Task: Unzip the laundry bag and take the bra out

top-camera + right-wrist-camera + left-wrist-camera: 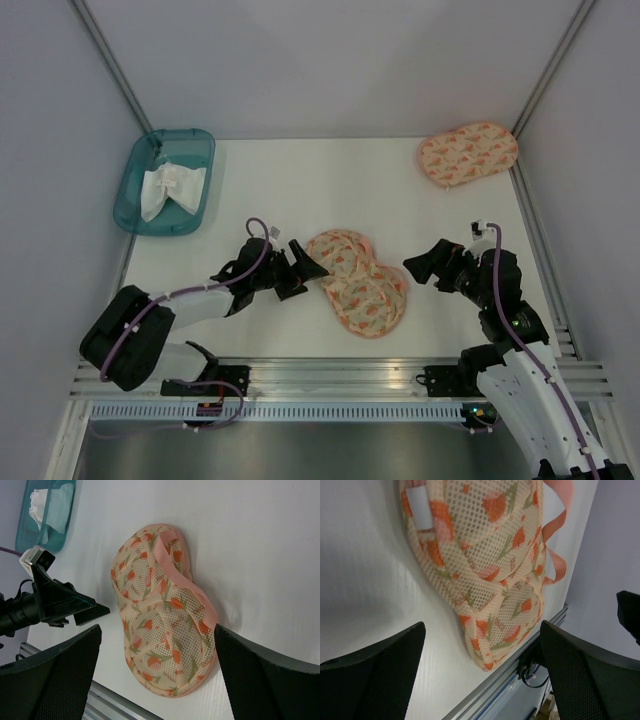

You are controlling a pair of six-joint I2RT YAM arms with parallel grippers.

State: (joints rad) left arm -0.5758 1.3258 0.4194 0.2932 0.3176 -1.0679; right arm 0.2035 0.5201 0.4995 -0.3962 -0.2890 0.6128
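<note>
The laundry bag (358,283) is a peach mesh pouch with orange-red print, lying flat at the middle of the table. It also shows in the left wrist view (485,565) and the right wrist view (160,620). My left gripper (305,270) is open just left of the bag's left lobe, and the bag lies ahead between its fingers (370,680). My right gripper (425,272) is open just right of the bag and holds nothing, with the bag between its fingers (265,675) in view. No black bra shows in any view.
A second, similar peach pouch (467,153) lies at the back right corner. A teal bin (190,140) at the back left holds a white cloth (170,188). The table's metal front rail (330,375) runs close to the bag. Grey walls stand on both sides.
</note>
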